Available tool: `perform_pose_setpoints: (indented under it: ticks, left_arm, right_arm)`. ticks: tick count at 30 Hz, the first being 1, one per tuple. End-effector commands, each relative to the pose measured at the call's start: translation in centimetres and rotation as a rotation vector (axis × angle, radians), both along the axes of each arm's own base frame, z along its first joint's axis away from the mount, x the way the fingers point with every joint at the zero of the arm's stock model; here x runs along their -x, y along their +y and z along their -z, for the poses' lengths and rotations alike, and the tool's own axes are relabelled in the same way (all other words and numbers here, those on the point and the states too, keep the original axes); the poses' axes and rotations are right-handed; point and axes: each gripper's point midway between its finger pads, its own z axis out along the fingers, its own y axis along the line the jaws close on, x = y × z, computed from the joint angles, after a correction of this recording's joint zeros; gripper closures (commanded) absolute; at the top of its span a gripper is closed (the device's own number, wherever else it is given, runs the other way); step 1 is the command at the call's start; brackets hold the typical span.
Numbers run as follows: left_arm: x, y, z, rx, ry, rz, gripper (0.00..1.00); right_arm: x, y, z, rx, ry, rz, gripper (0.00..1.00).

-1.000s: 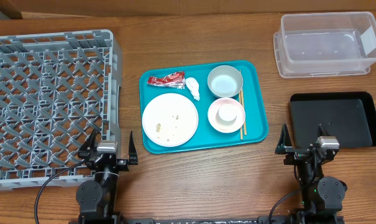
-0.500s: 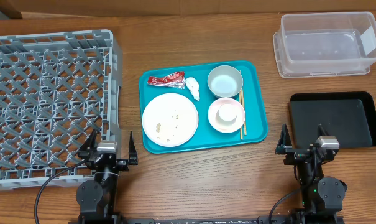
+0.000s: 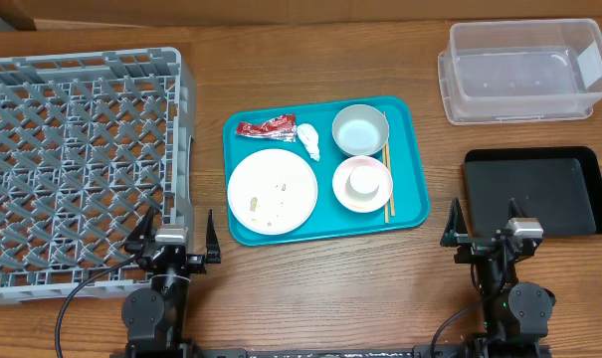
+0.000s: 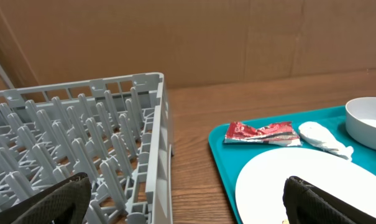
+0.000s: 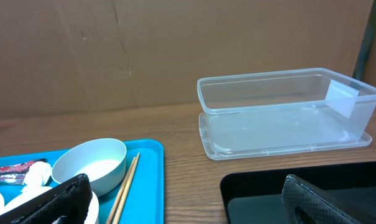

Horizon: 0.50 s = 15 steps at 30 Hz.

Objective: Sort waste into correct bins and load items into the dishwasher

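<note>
Both the left tool and right tool stand spread at the surface's near edge, while the teal tray, set between the grey rack on the left and the clear tub and black tray on the right, holds one red wrapper lying left-to-right, one tissue wad, one plate flecked with rice scraps, one grey-blue bowl, one cup inside one pink bowl, and chopsticks pointing front-to-back.

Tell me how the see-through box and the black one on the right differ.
The clear tub is see-through; the black tray is opaque. The clear tub has tall walls, while the black tray is shallow. The clear tub sits farther back, the black tray nearer the front. Both are rectangular, similar in footprint, and empty.
</note>
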Motion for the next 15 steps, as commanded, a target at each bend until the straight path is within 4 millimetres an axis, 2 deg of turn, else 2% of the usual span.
perform_pose_setpoints:
  ticks: [1, 9, 13, 15]
  left_arm:
    - [0.0, 0.2, 0.0, 0.013, -0.004, -0.01, 0.0]
    - [0.0, 0.2, -0.1, 0.014, -0.007, -0.008, 0.0]
    - [0.1, -1.5, -0.3, 0.035, -0.014, 0.089, 0.0]
    - [0.1, -1.6, -0.3, 0.034, -0.016, 0.092, 0.0]
  right_arm:
    - [0.0, -0.2, 0.1, -0.003, -0.007, 0.01, 0.0]
    - [0.0, -0.2, 0.1, -0.003, -0.007, 0.01, 0.0]
    - [0.0, -0.2, 0.1, -0.003, -0.007, 0.01, 0.0]
    - [0.0, -0.2, 0.1, -0.003, -0.007, 0.01, 0.0]
